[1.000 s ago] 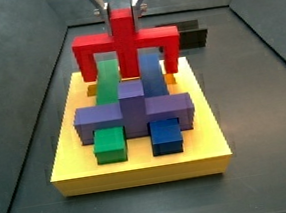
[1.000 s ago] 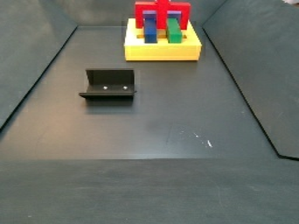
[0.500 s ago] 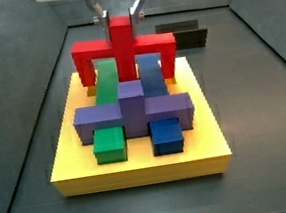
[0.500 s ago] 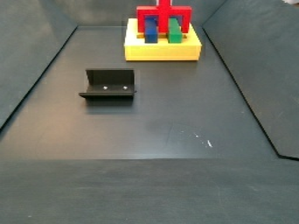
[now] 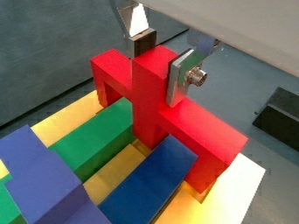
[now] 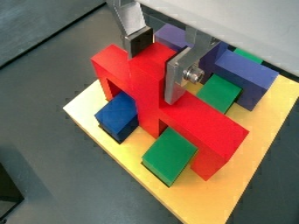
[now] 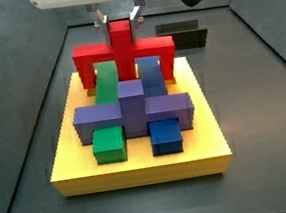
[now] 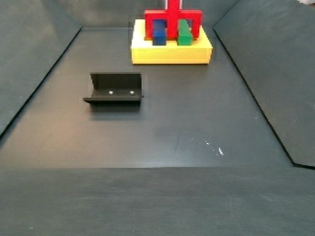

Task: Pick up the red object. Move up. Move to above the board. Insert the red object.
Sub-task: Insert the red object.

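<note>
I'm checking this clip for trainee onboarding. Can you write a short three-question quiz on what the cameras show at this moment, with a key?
1. True or false: the gripper is shut on the central post of the red object.
2. Multiple choice: over the board, the red object's bar spans which bars? A) a green bar and a blue bar; B) two purple bars; C) nothing.
3. Short answer: where is the fixture relative to the board in a side view?

Key
1. True; the silver fingers clamp the post on both sides in both wrist views.
2. A.
3. It stands on the dark floor, well apart from the board, with nothing in it.
</note>
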